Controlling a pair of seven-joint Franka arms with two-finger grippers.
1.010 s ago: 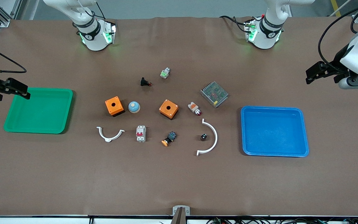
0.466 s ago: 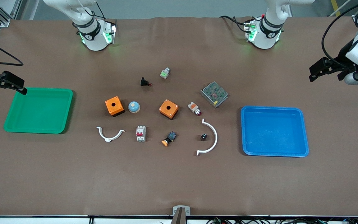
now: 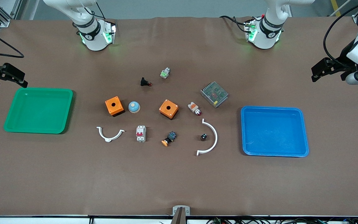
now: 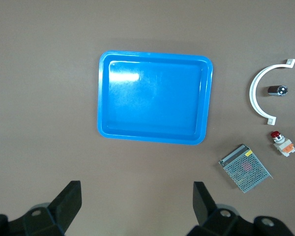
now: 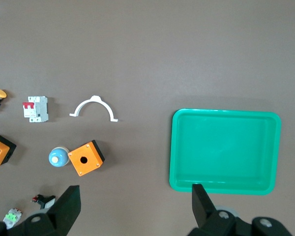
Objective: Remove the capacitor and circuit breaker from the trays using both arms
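While capacitor [image 3: 203, 137], breaker [image 3: 140, 133] stay put, only the right gripper retreated; fingers wide, empty.

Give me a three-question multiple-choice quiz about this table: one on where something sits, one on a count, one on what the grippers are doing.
1. Where is the capacitor?
A. In the blue tray
B. Inside the curve of the larger white arc
C. On an orange box

2. How many orange boxes are there?
A. One
B. Two
C. Four

3. What are the grippers doing?
A. Both open, holding nothing
B. Left holds the breaker
C. Right holds the capacitor

Answers:
1 B: the arc bends around it, not touching.
2 B: one beside the blue dome, one nearer the middle.
3 A: left gripper and right gripper show spread, empty fingers; the breaker lies on the table.
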